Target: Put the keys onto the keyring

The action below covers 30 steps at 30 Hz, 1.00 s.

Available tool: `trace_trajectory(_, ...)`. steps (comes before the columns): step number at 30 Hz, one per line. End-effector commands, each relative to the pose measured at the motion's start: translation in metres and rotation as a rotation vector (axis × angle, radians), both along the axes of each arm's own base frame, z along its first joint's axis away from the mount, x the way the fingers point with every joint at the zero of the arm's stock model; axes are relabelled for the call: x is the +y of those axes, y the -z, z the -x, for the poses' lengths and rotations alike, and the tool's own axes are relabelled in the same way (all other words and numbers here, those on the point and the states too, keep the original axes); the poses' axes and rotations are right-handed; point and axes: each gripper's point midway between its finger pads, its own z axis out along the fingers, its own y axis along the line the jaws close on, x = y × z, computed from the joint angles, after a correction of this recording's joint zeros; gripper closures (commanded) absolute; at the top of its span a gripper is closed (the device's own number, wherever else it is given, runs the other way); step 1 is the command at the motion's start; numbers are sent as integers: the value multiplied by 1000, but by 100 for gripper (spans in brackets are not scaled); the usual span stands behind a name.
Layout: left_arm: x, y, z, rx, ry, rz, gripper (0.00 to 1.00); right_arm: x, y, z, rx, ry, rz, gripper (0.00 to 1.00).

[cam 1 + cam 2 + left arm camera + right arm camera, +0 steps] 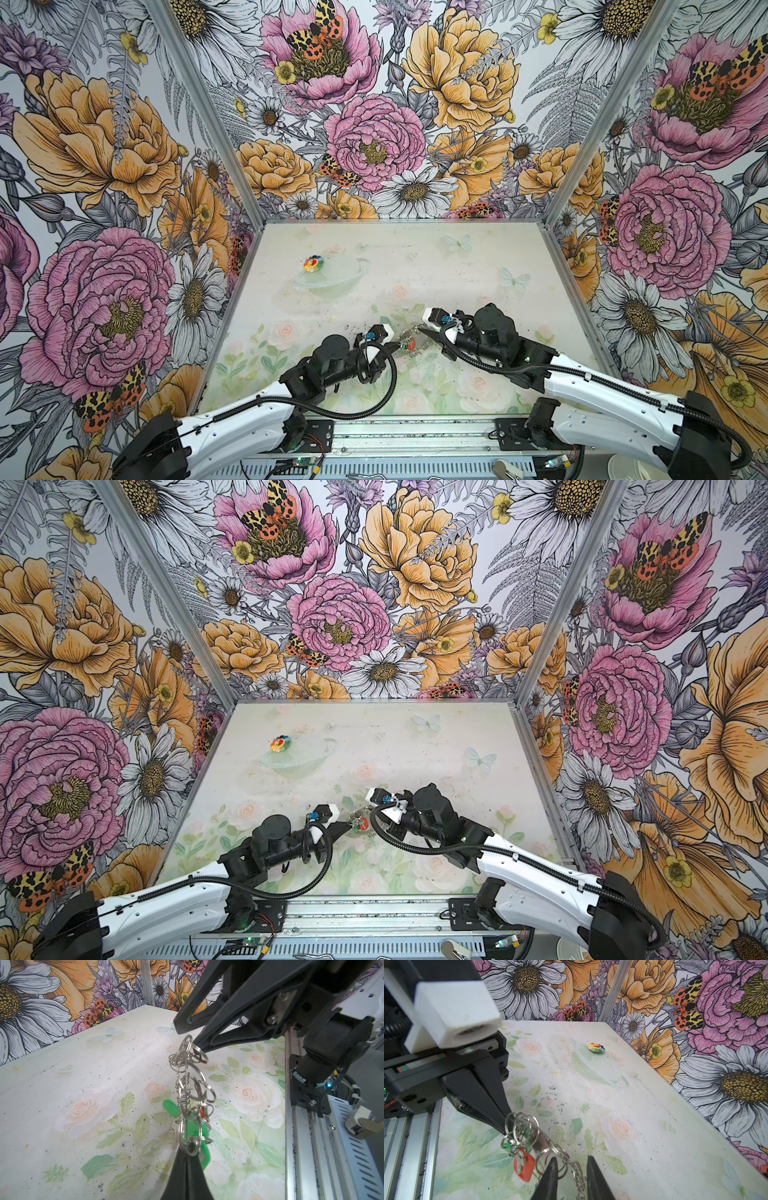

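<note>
Keyring [409,337] sits lower centre in a top view; your left gripper [188,1153] clenches its loops to steady it, green-headed keys [195,1128] dangling beside. Your right gripper [571,1159] straddles a loop, jaws apart, probably lining up a pinch.

keyring [192,1088] loops bright polished silver wire, glinting, at tips of left fingers [178,1176] in matt black plastic, keys [170,1106] dull silver metal blades, heads glossy green plastic, red tag [527,1169] near fingers, smooth shiny plastic, counter [83,1068] matt printed sheet, dark-flecked
</note>
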Motion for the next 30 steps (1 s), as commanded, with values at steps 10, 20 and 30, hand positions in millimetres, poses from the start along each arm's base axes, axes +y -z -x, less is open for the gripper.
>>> trace_trajectory(10,-7,-4,-2,-38,15,4,100,-1,-14,-7,-33,50,-15,75)
trace_trajectory(20,7,-5,-23,-139,-171,-67,100,-10,-48,-27,166,278,-224,69)
trace_trajectory(30,16,-13,-49,-240,-364,-89,100,9,-31,-37,690,500,-430,72)
